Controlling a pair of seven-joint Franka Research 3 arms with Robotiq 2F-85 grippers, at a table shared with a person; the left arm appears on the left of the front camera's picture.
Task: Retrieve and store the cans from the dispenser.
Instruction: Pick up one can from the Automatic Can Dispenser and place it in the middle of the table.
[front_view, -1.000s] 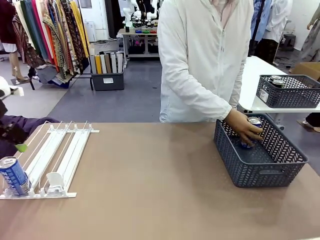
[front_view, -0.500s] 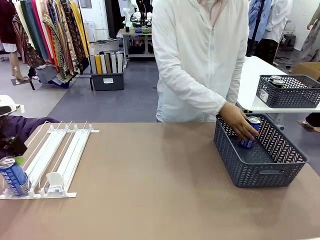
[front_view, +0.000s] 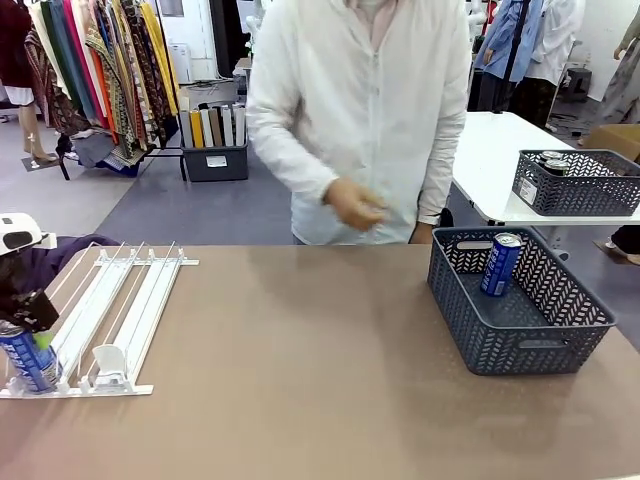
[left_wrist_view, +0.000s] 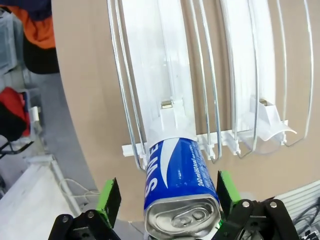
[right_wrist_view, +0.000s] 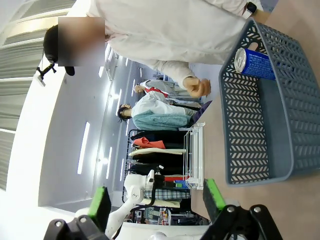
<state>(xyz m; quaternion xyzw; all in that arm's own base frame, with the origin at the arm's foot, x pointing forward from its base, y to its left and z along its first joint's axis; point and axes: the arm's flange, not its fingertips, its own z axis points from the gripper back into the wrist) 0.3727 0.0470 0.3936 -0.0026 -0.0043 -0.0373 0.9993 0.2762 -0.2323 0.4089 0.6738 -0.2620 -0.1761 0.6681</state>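
Observation:
A blue Pocari Sweat can (front_view: 28, 360) stands at the near end of the leftmost lane of the white wire-railed dispenser (front_view: 130, 310). My left gripper (front_view: 36, 328) has come down around it. In the left wrist view the can (left_wrist_view: 180, 185) sits between the green pads (left_wrist_view: 109, 200), with a gap on one side, so the gripper (left_wrist_view: 167, 197) is open. A second blue can (front_view: 500, 263) stands tilted in the dark grey basket (front_view: 520, 345). My right gripper (right_wrist_view: 156, 200) is open and holds nothing, off from the basket (right_wrist_view: 285, 165) and its can (right_wrist_view: 255, 64).
The person stands at the far edge with a hand (front_view: 355, 205) raised above the table. A second mesh basket (front_view: 578, 195) holding cans sits on a white table at the back right. Bare brown tabletop lies between dispenser and basket.
The person let go of the can in the basket and drew the hand back toward the body. My left gripper sank lower around the can in the dispenser.

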